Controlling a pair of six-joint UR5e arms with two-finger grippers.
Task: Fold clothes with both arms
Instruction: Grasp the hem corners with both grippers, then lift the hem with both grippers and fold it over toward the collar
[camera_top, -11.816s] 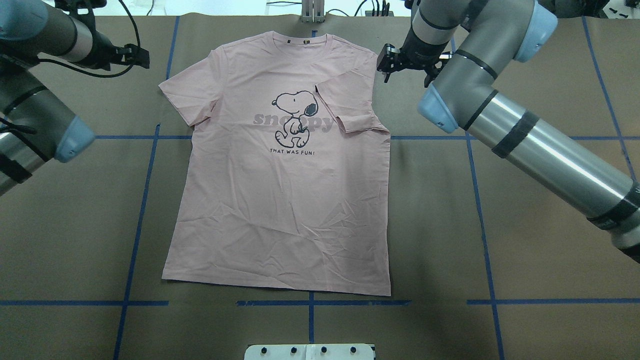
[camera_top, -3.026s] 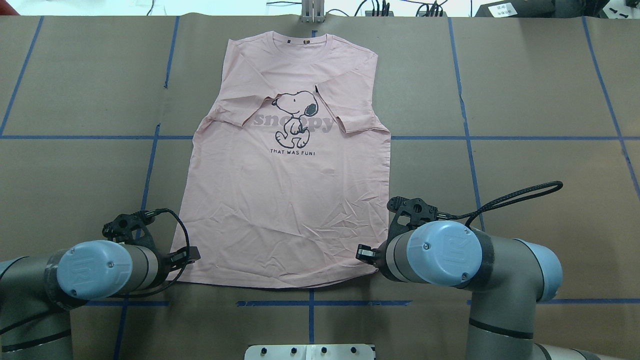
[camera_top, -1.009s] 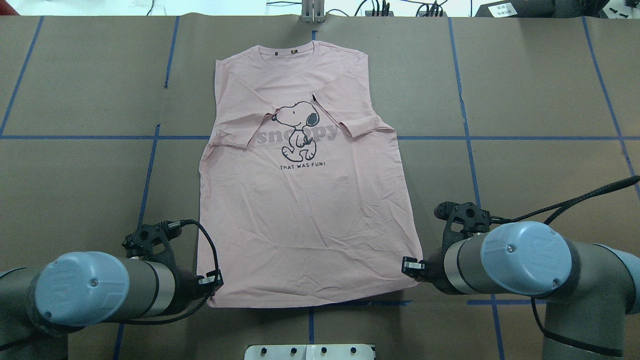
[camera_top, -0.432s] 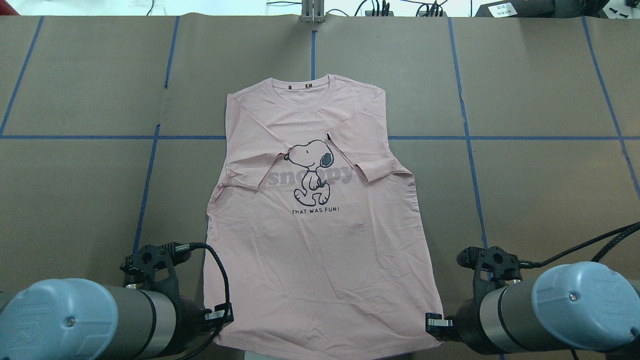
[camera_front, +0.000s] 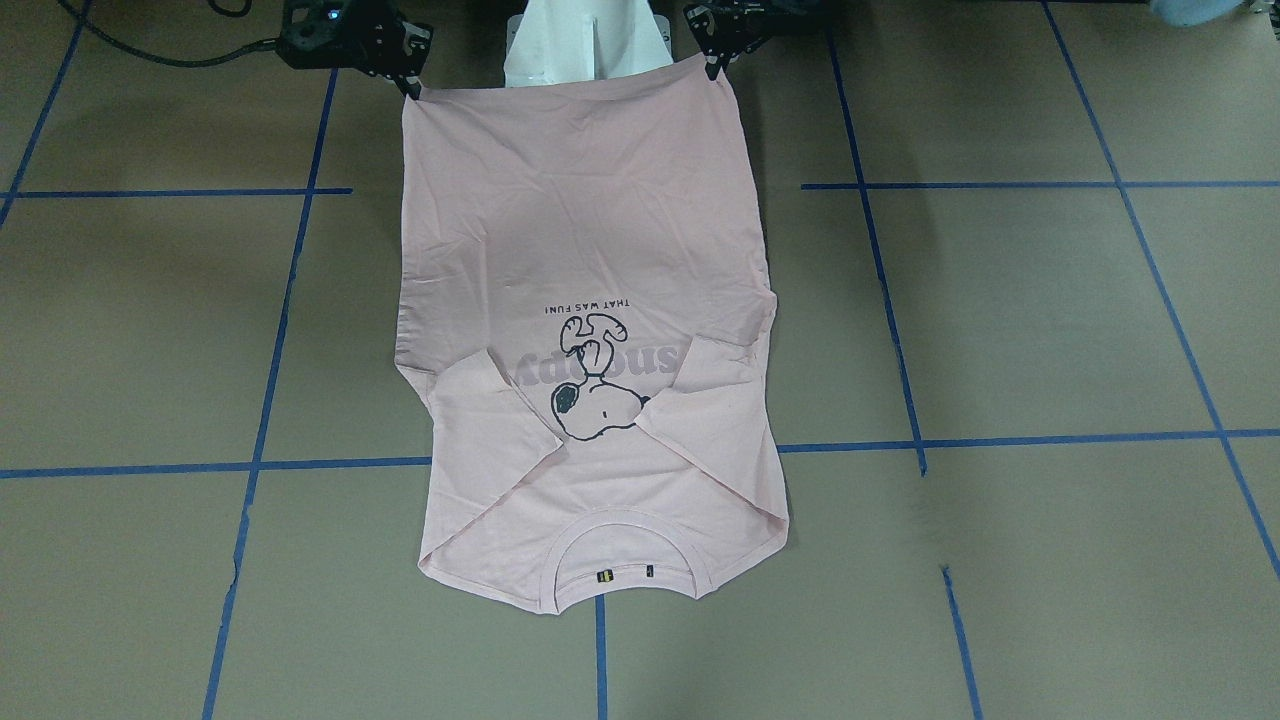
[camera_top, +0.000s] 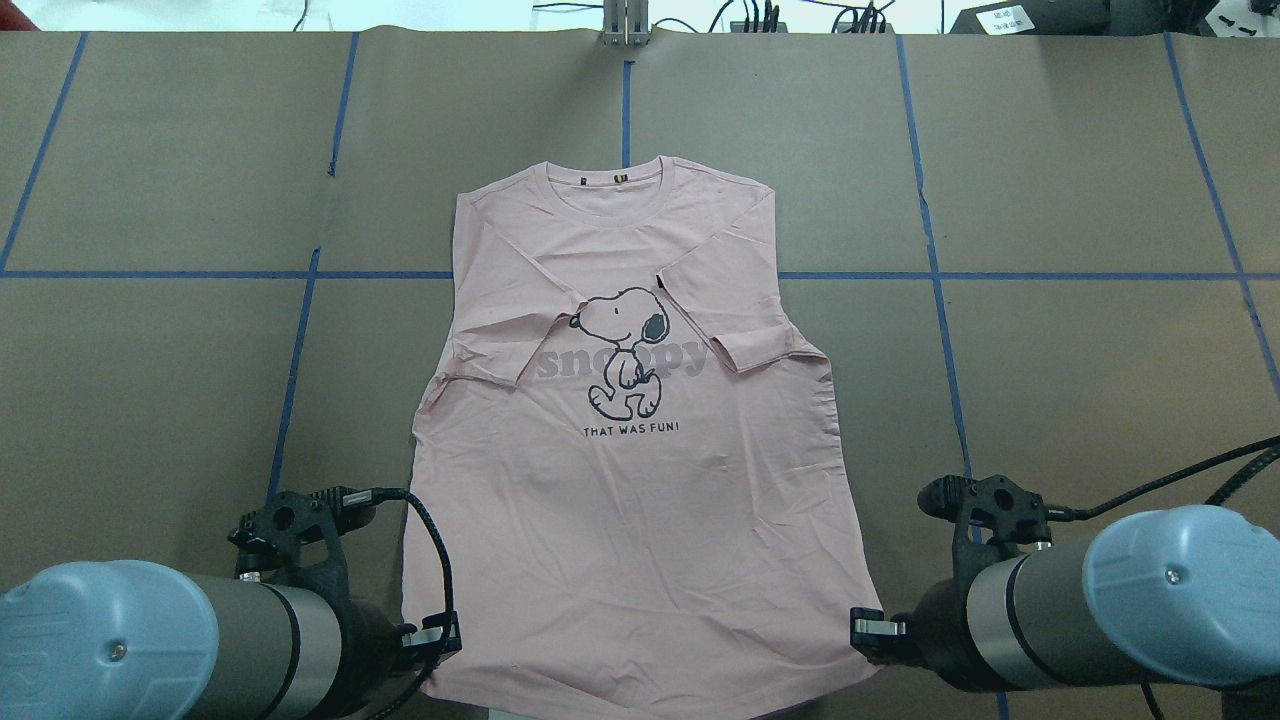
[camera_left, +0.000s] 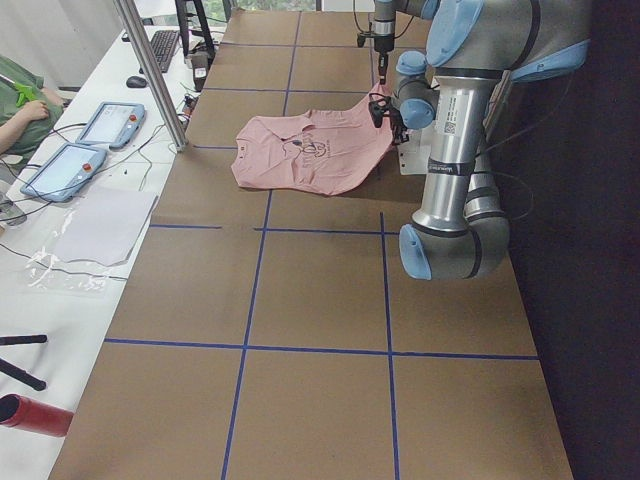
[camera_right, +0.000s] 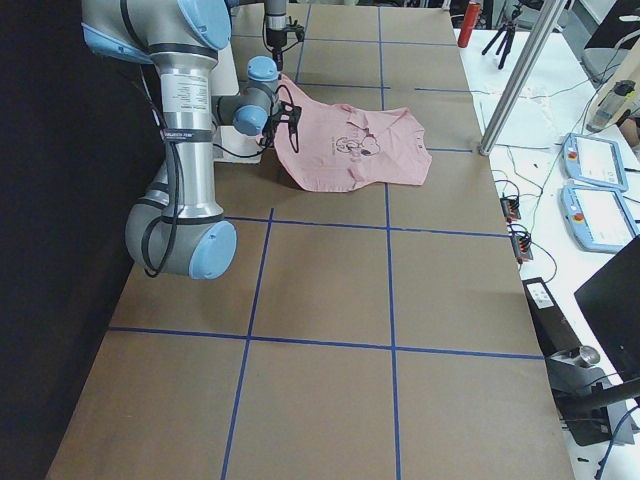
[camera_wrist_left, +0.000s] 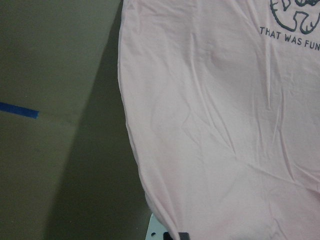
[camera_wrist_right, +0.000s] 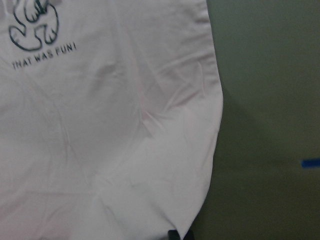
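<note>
T-shirt (camera_top: 630, 500): sleeves folded inward. Hem corners pinched in closed left gripper (camera_top: 441, 636) and right gripper (camera_top: 866, 630); collar lies far ahead of both. Hem-to-collar fold outstanding.

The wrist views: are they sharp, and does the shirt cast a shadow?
Left wrist view: the T-shirt is fairly sharp, lettering readable, dark shadow on the table beside it. Right wrist view: softer, dimmer, lettering slightly blurred, similar shadow.
</note>
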